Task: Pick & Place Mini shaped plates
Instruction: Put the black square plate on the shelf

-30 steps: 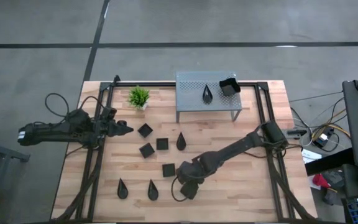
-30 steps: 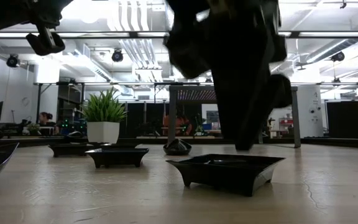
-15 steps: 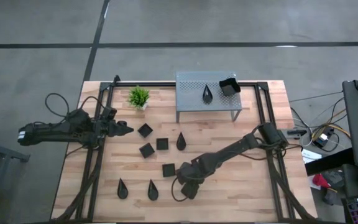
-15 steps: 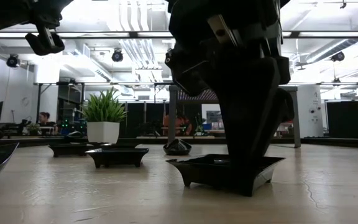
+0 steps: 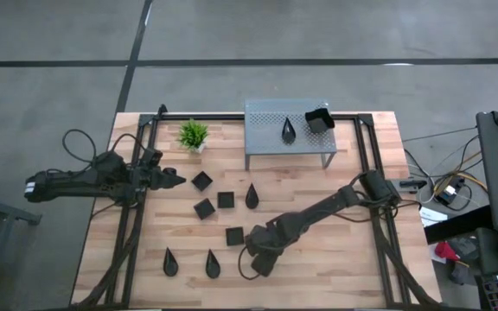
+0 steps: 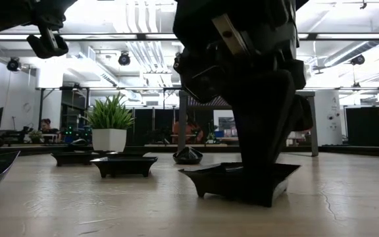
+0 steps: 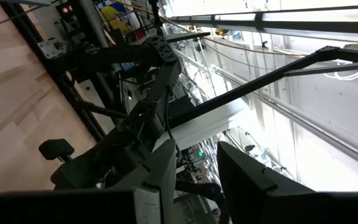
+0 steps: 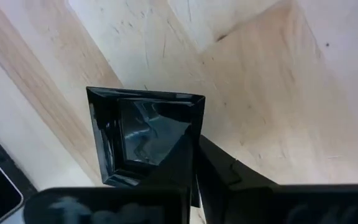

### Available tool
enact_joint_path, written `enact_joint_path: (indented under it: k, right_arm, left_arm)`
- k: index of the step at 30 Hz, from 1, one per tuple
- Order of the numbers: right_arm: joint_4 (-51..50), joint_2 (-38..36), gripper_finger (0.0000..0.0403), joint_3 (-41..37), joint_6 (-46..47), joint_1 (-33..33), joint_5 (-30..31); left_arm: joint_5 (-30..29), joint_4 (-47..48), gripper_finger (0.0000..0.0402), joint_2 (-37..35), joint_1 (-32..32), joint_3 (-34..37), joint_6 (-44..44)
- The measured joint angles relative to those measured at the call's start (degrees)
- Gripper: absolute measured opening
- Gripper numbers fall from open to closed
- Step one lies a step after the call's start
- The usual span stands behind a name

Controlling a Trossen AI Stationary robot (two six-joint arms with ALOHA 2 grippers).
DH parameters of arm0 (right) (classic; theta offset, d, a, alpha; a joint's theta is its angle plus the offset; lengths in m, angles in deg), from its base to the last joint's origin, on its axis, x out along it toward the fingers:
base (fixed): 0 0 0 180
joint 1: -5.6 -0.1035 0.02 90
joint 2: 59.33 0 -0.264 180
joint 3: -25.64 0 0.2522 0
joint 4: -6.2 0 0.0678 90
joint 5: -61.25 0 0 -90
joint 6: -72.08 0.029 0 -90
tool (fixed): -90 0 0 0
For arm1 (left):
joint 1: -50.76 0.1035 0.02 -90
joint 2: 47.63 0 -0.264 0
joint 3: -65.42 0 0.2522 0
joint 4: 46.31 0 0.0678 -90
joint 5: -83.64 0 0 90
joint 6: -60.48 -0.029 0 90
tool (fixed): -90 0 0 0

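Observation:
Several mini shaped plates lie on the wooden table: black squares (image 5: 203, 208), (image 5: 234, 235) and teardrops (image 5: 252, 197), (image 5: 170, 262). A teardrop (image 5: 289, 130) and a deeper square (image 5: 318, 119) sit on the grey shelf (image 5: 266, 117). My right gripper (image 5: 262, 259) is down near the table's near edge, shut on a square plate (image 8: 145, 137), which it hides in the high view. My left gripper (image 5: 178, 179) hangs open above the table's left side, beside a square plate (image 5: 201, 180), holding nothing. My right gripper pinches the square plate's raised rim (image 8: 196, 146) along one side, with one finger inside the dish and the other outside. The fingers (image 6: 258, 158) come from above, pointing down. The plate (image 6: 242, 181) rests on the table on its feet, roughly level.
A small green potted plant (image 5: 193, 134) stands at the far left next to the shelf. Black frame rails (image 5: 137, 216) run along the table's left and right sides. Bare wood lies to the right of my right gripper.
My right gripper has come down into the square plate and shut on its rim. The plate has shifted slightly on the table.

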Motion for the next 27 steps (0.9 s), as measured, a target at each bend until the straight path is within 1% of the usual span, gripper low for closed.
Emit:
enact_joint_path:
  k: [7,10,14,16,19,22,25,27]
  right_arm:
    - [-0.6,-2.8,0.0009,0.1,3.0,1.0,-0.1]
    - [-0.7,-4.7,0.0009,0.1,4.4,2.0,-0.6]
    - [-0.5,-7.5,0.0008,0.2,7.8,4.4,-4.4]
    - [-0.5,-8.7,0.0008,0.2,10.1,5.8,-5.6]
    - [0.1,-11.1,0.0008,0.2,13.0,7.6,-4.5]
    - [2.4,-13.8,0.0008,0.2,16.4,9.4,-3.6]
    - [4.2,-16.6,0.0008,0.2,19.6,10.6,2.1]
    - [4.0,-18.6,0.0008,0.2,20.8,11.2,6.0]
  left_arm:
    - [0.0,-0.1,0.011,0.0,0.0,0.0,-0.6]
    - [0.2,-1.5,0.011,0.0,0.0,0.0,-1.9]
    - [0.2,-6.2,0.011,0.0,0.0,-0.2,-5.3]
    - [0.2,-6.3,0.011,0.0,0.0,-1.0,-6.7]
    - [-0.8,-6.3,0.011,0.2,0.0,-2.2,-6.5]
    - [-2.1,-5.8,0.011,1.0,0.0,-3.3,-4.1]
    - [-2.4,-2.7,0.011,2.1,0.0,-4.9,-1.0]
    - [-2.4,1.8,0.011,3.2,0.0,-6.5,2.1]
